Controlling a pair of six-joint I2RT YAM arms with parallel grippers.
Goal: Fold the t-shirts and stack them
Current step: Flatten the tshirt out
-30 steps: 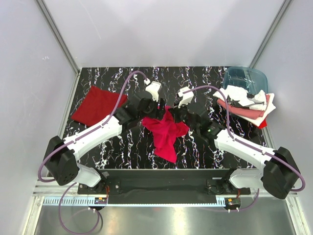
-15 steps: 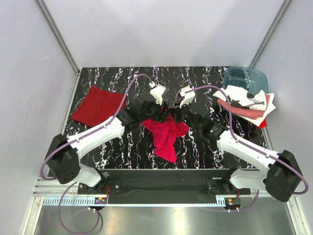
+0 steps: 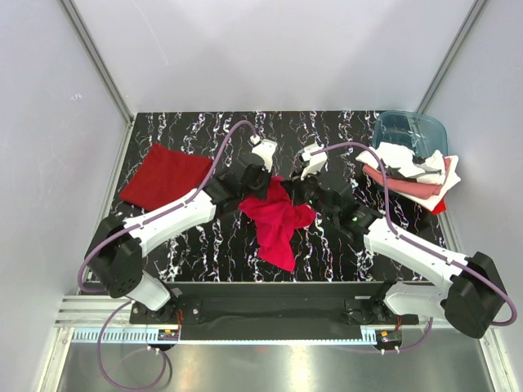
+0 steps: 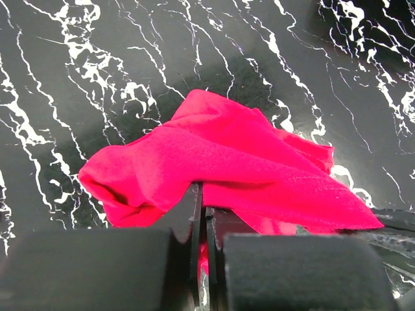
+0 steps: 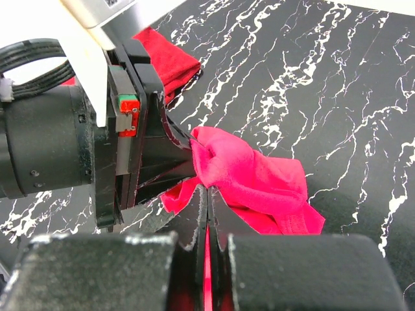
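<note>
Where the two arms meet over the middle of the table (image 3: 204,245), both grippers are clenched on one crimson t-shirt (image 3: 278,219). The left gripper (image 3: 263,183) pinches the far left part of the cloth, and the right gripper (image 3: 296,189) pinches the far right part, just beside it. In the left wrist view the jaws are pressed together with a strip of crimson cloth between them, and the rest of the cloth is bunched in front of them. In the right wrist view the jaws are also closed on the cloth, and the other gripper's tip bites the same fold just on the far side.

I count six t-shirts. The crimson one hangs crumpled from the grippers, and its lower end lies on the table toward the near edge. One darker red t-shirt (image 3: 163,174) lies flat and folded at the far left, with its left corner close to the table's left edge. Four more lie in a loose pile at the far right: a white t-shirt (image 3: 404,161) with dark marks on top, a salmon pink t-shirt (image 3: 413,189) under it, a cream-white one under that, and a red t-shirt (image 3: 440,206) at the bottom, which reaches the right edge.

Bare marble shows between the crimson shirt and the folded one, along the far side, and at the near left and near right. White walls (image 3: 286,49) close the left, far and right sides.

There is one blue-teal tub (image 3: 409,129), at the far right corner. The pile touches its near rim; I cannot tell whether any cloth lies inside.
</note>
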